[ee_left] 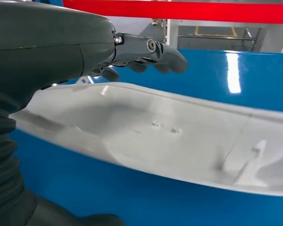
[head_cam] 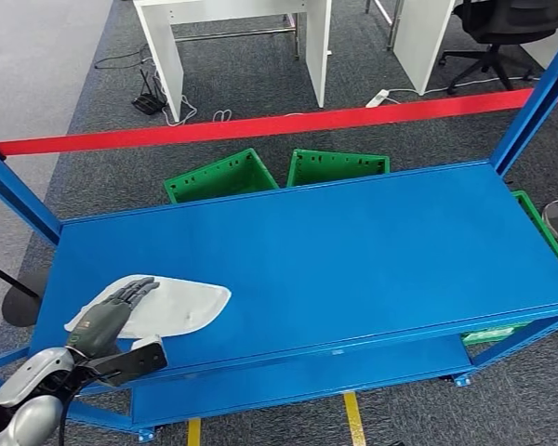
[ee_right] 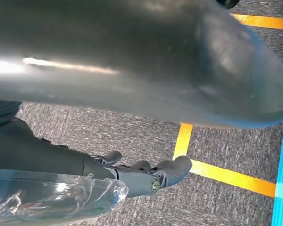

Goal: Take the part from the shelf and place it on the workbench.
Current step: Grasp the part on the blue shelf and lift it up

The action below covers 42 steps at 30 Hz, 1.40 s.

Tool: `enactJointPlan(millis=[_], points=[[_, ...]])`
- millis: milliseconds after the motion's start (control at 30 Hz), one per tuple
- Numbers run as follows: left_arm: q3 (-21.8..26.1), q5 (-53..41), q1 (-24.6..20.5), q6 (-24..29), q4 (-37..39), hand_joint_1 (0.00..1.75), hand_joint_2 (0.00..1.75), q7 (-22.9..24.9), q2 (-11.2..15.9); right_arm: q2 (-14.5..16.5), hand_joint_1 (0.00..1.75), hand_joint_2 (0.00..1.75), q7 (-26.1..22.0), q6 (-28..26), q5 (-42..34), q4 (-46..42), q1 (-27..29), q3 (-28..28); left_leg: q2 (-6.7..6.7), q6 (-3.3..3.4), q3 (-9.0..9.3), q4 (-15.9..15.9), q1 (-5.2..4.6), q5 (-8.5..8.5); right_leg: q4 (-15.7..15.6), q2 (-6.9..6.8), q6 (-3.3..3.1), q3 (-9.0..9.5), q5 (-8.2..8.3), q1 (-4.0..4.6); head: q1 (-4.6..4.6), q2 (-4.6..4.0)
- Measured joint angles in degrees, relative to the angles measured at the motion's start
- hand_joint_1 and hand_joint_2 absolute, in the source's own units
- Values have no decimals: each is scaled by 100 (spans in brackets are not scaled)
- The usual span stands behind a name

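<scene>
- White part (head_cam: pixel 166 307): a flat, curved shell tapering to a point, lying on the blue shelf (head_cam: pixel 332 242) at the near left corner of its top deck. Pointed end faces the deck's middle.
- Left hand (head_cam: pixel 112 314): laid over the part's left end, fingers stretched flat and close together across the upper surface.
- Left wrist view: fingertips (ee_left: pixel 168 55) hover just above the far rim of the part (ee_left: pixel 161 132); whether they touch cannot be told. Nothing is clasped; the fingers are straight, not curled around the part.
- Right hand (ee_right: pixel 147 174): low beside the shelf's blue edge (ee_right: pixel 282 183), above grey carpet with yellow floor lines (ee_right: pixel 218 174). Fingers extended, only slightly apart, holding nothing.
- Two green bins (head_cam: pixel 223 175) sit on the floor just behind the shelf's far edge.
- Red tape line (head_cam: pixel 262 125) crosses the carpet beyond the bins.
- White desk (head_cam: pixel 241 37) stands past the tape, well apart from the shelf.
- Black office chair (head_cam: pixel 508 28) sits beyond the shelf's far right post.
</scene>
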Motion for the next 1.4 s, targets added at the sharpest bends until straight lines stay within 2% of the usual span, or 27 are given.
enactJointPlan(millis=[167,500,533,633,667,1100,1400], points=[[-69,20,-4,-28,5,0,175,20,39,0,0,0,35,-2,41,0,-5,-4,0,-34,0,1,-7,-1,-7,0,-6,10,7,-7,2,0],[-166,92,12,2,45,2,175,69,157,0,0,0,68,10,158,17,15,-4,0,-28,1,2,-14,0,-53,-1,13,32,30,-16,3,1],[-167,104,19,16,54,24,175,69,170,0,0,0,60,18,161,26,18,-4,0,-27,1,2,-14,0,-56,-1,13,33,30,-16,3,1],[-178,113,31,35,78,153,175,111,197,0,0,0,64,33,180,48,21,-6,0,-26,4,3,-14,-1,-59,-2,13,32,30,-16,2,0],[-186,108,31,32,80,175,175,152,198,0,0,0,92,27,198,50,17,-7,0,-26,4,3,-14,-1,-59,-2,13,31,30,-16,3,0],[-206,-81,39,126,87,175,175,427,162,5,0,0,268,-29,424,52,16,-54,0,-20,0,3,-14,-5,-60,-2,14,35,30,-16,2,0],[-158,-121,70,337,89,175,175,355,156,7,0,0,220,-32,472,58,92,-71,-1,-20,1,3,-14,-5,-60,-2,14,37,30,-16,1,1]])
